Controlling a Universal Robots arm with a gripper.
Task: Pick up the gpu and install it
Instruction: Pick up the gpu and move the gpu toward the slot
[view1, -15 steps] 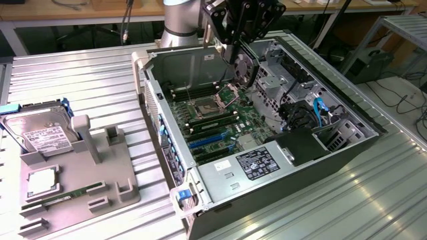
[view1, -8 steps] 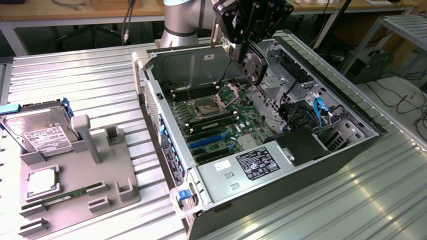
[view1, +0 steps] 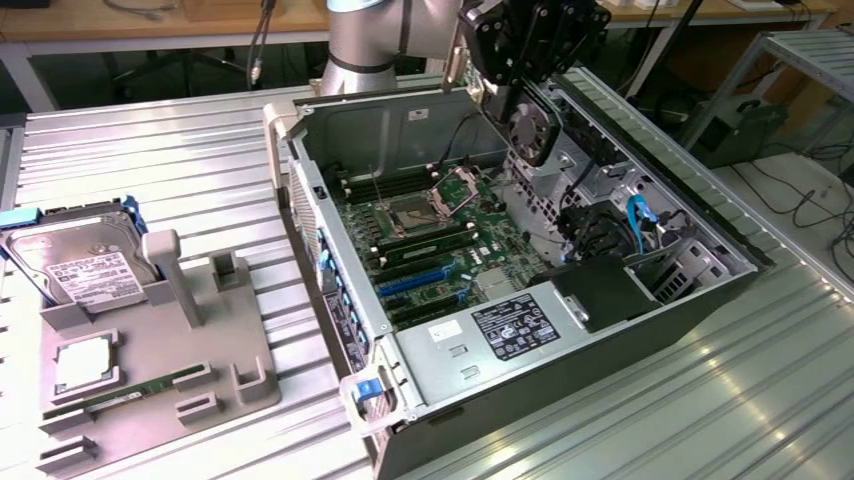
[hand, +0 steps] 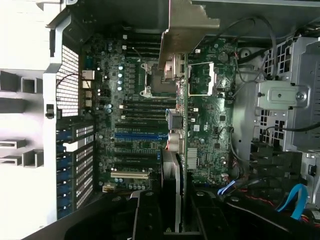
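The black claw (view1: 531, 75) grips the dark fan-faced gpu card (view1: 529, 128) above the open grey case (view1: 387, 120); its edge must meet the blue slot (view1: 416, 280) squarely.

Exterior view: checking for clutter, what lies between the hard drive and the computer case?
The grey holder's upright posts, then bare ribbed table, seen in the exterior view.

Ext. cam sat high and well back from the gripper (view1: 523, 95), angled down across the table (view1: 174, 150) at the open pc case (view1: 601, 370), w/ the whole case in frame. Wrist cam rode just behind the gripper, facing straight down into the case, close up. Both views shared the motherboard (view1: 427, 235) below the gripper, incl. its blue slots (view1: 414, 285).
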